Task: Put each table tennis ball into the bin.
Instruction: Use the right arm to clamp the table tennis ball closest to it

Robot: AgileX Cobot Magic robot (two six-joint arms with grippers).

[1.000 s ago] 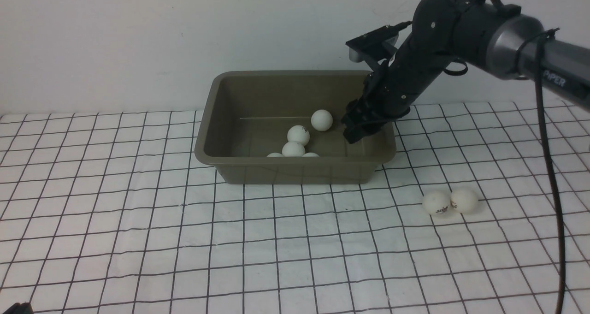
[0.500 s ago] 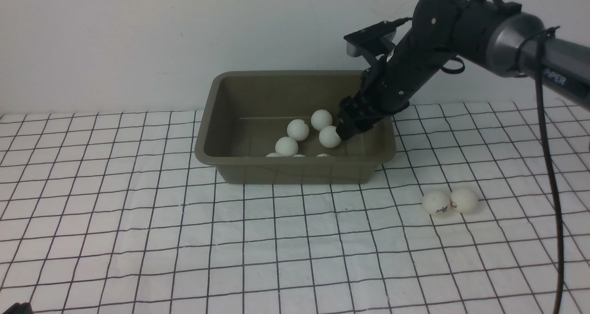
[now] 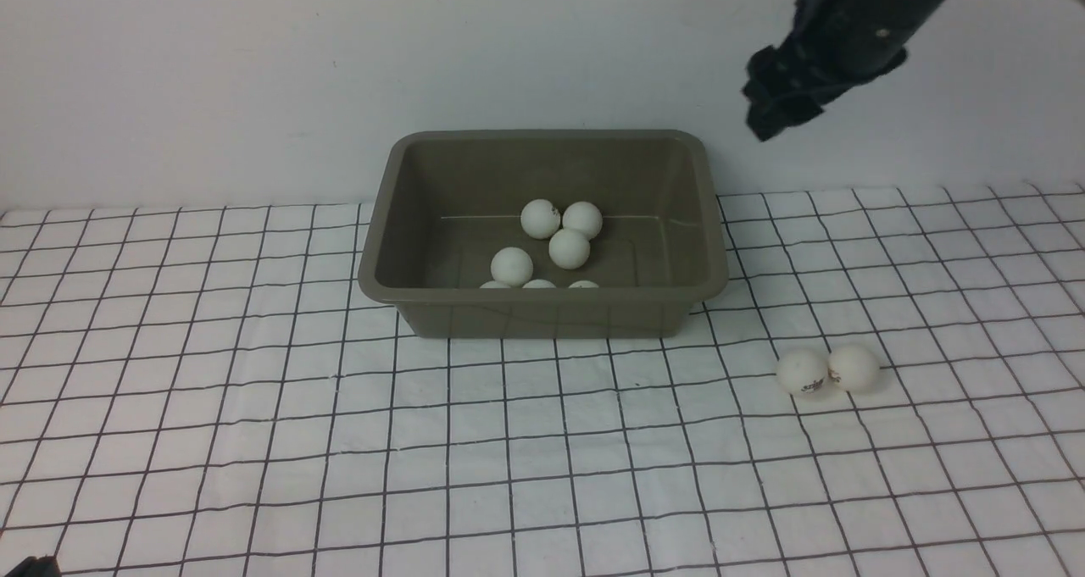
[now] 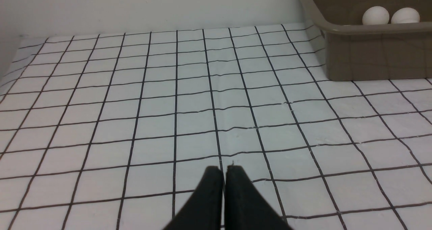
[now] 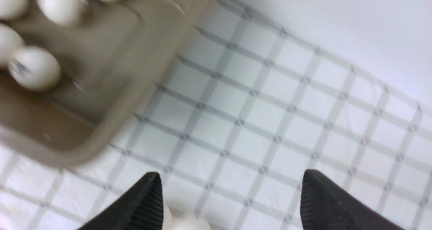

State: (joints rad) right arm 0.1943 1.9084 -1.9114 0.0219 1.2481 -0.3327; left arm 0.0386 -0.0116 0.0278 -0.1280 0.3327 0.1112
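Note:
The olive-brown bin [image 3: 542, 314] stands mid-table with several white table tennis balls [image 3: 569, 248] inside. Two more balls [image 3: 802, 371] [image 3: 853, 367] lie touching on the cloth to its front right. My right gripper [image 3: 767, 124] hangs high above the table, right of the bin and clear of it. In the right wrist view this gripper [image 5: 231, 186] is open and empty, with the bin's corner [image 5: 111, 122] and a blurred ball [image 5: 184, 223] below. My left gripper [image 4: 224, 171] is shut and empty, low over the cloth, left of the bin [image 4: 371, 54].
A white cloth with a black grid [image 3: 339, 441] covers the table. A plain white wall [image 3: 254, 69] rises right behind the bin. The right wrist view is blurred by motion.
My right gripper opened inside the bin and let a ball drop among the others, which shifted. It then rose up and to the right, out of the bin.

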